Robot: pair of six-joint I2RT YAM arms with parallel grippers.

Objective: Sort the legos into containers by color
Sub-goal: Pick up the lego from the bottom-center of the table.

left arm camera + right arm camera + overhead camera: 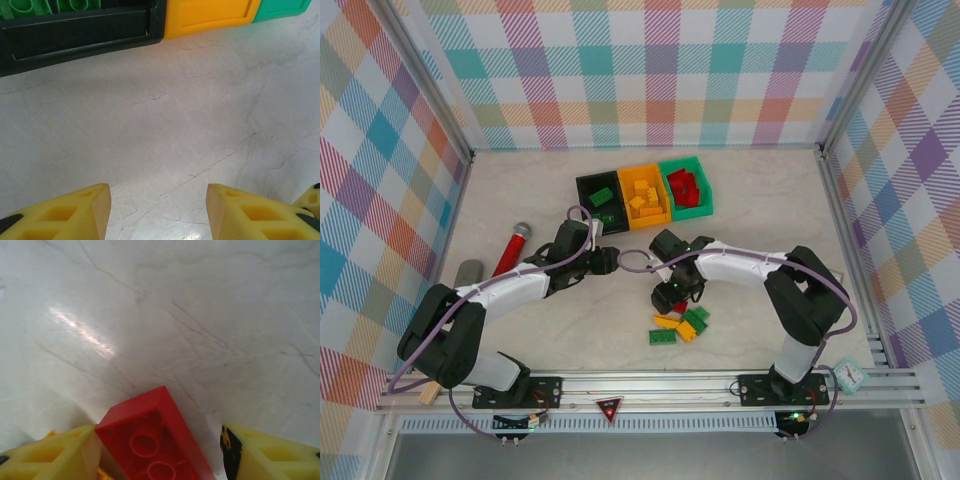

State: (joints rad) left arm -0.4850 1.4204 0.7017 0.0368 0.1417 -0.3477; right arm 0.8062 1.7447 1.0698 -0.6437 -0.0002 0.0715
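Red lego sits on the worktop between the right claw's parted fingers, touching one. Left claw gapes open before the black bin. Other legos lie loose, apart from the containers.

black bin, orange-yellow bin, green bin, red brick, pale grey-veined marble table — pastel multicolour plaid walls
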